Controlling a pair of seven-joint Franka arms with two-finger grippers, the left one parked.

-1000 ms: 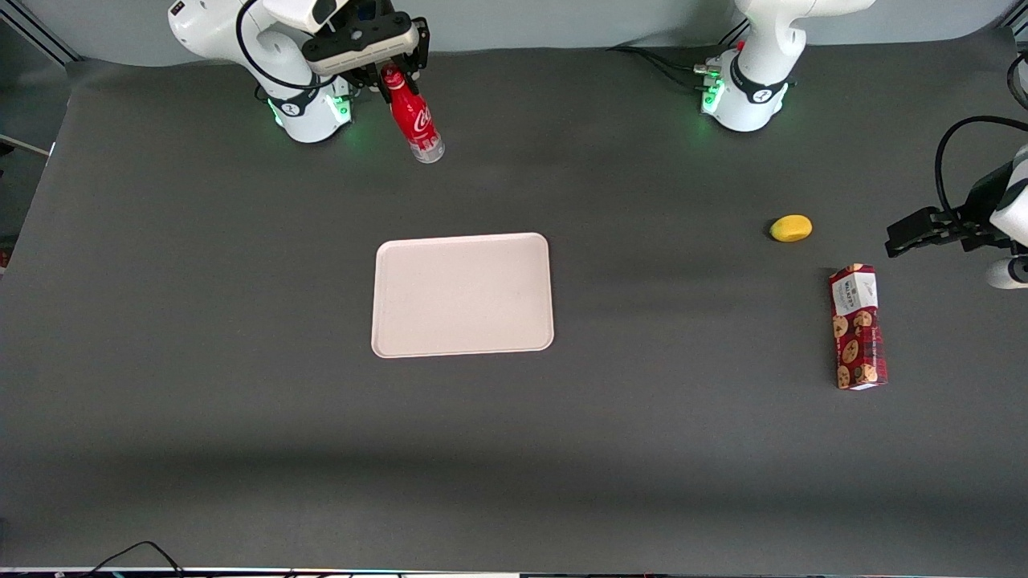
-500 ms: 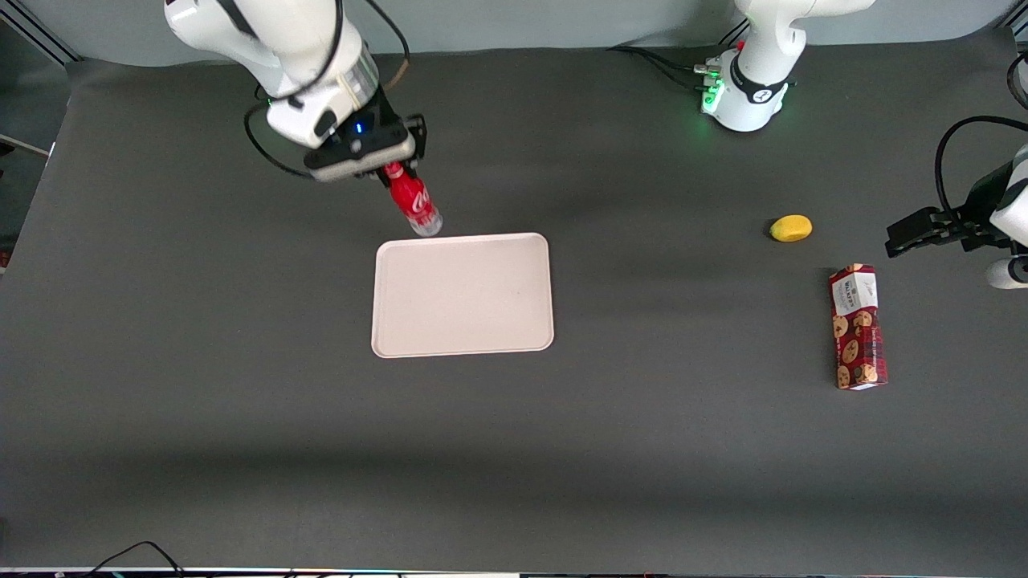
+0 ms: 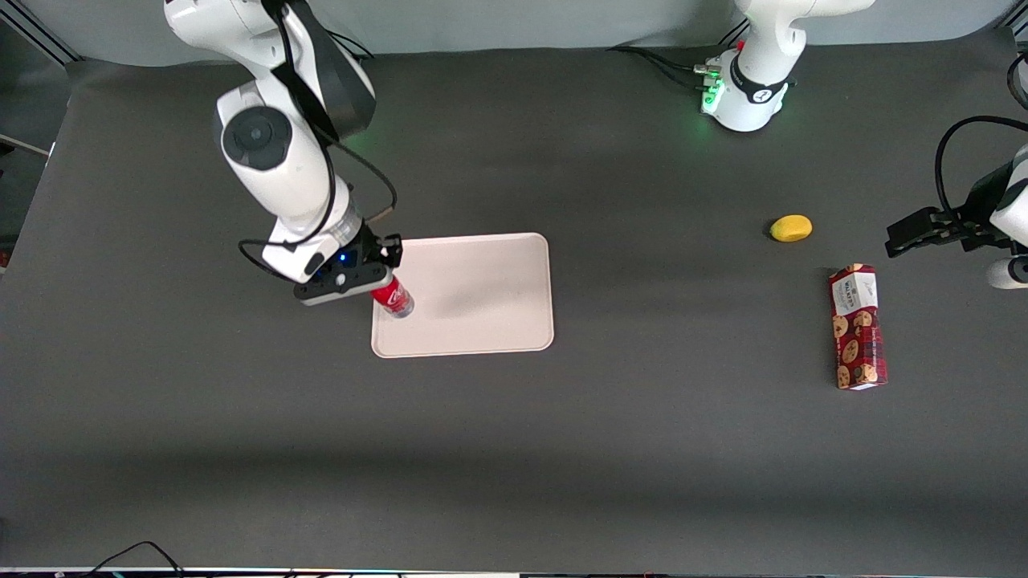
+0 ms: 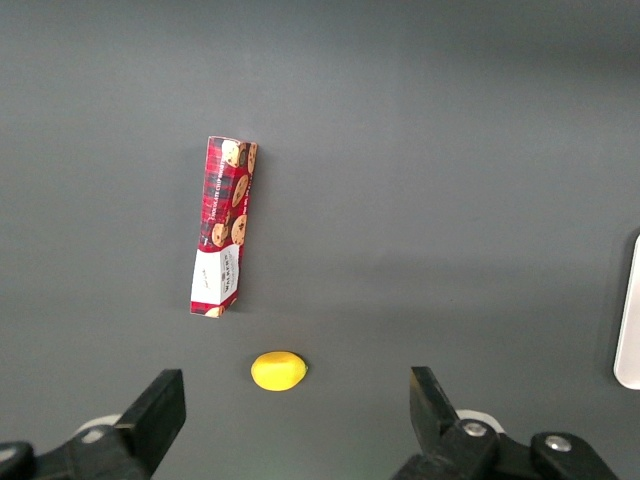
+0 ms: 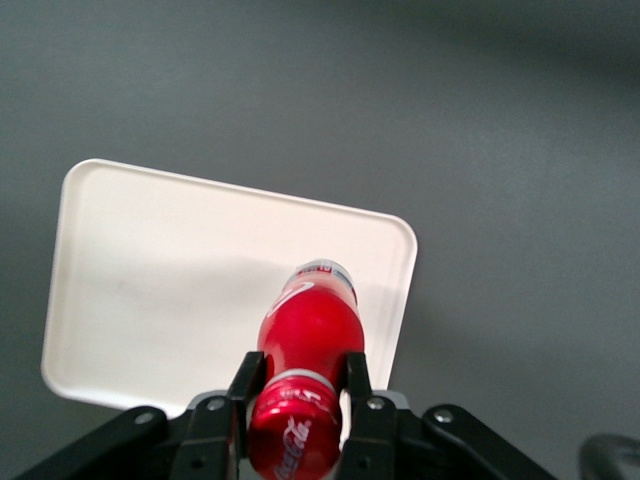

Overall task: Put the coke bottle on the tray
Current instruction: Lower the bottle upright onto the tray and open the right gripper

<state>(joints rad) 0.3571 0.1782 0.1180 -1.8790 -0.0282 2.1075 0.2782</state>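
Gripper (image 3: 384,282) clamped on coke bottle (image 3: 392,298) neck, bottle hanging over tray (image 3: 482,297) edge at working arm's end, bare tray surface stretching toward parked arm.

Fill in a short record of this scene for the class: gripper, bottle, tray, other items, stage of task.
gripper: gripper shut on the neck of the coke bottle, above the tray's edge toward the working arm's end
bottle: coke bottle held base-down, slightly tilted, over the tray
tray: tray flat on the table, nothing lying on it
other items: cookie box and yellow fruit toward the parked arm's end
stage: bottle not yet released
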